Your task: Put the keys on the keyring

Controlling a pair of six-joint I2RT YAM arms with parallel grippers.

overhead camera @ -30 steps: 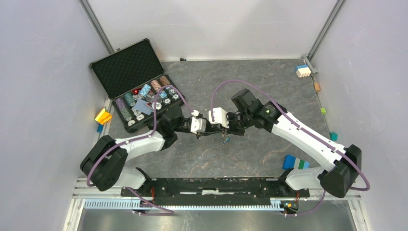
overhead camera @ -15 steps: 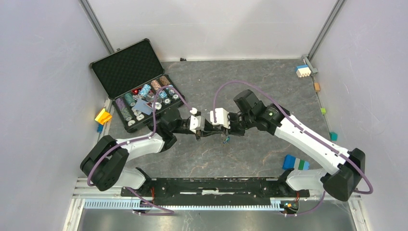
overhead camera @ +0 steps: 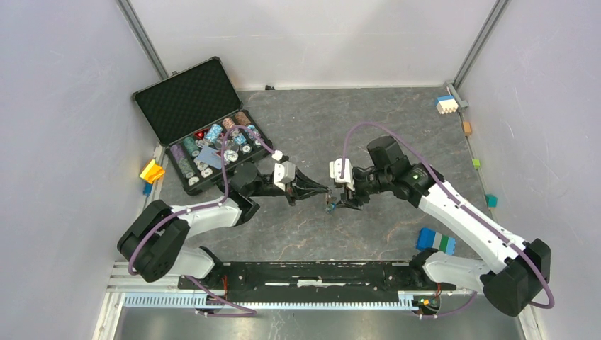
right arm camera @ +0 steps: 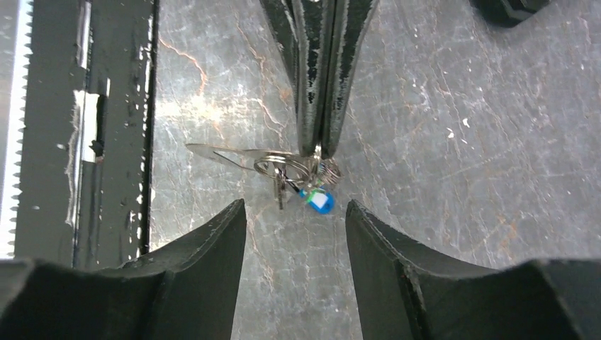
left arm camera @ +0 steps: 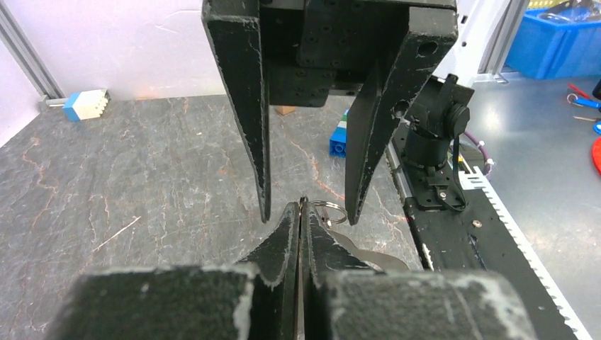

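Seen from above, the left jaws and right jaws sit nearly tip to tip at mid-frame over the tabletop (overhead camera: 397,120), but they are too small there to read. The right wrist view is clearer. There the left jaws point down from the top edge, pressed together on the keyring (right arm camera: 212,151), whose thin loop runs out to the left. A blue-tagged key (right arm camera: 319,202) lies just below the pinch, with a sliver of green beside it. The right jaws stand wide at the bottom edge, either side of the bundle and apart from it. The left wrist view also shows a small split ring (left arm camera: 328,208) beside the closed tips.
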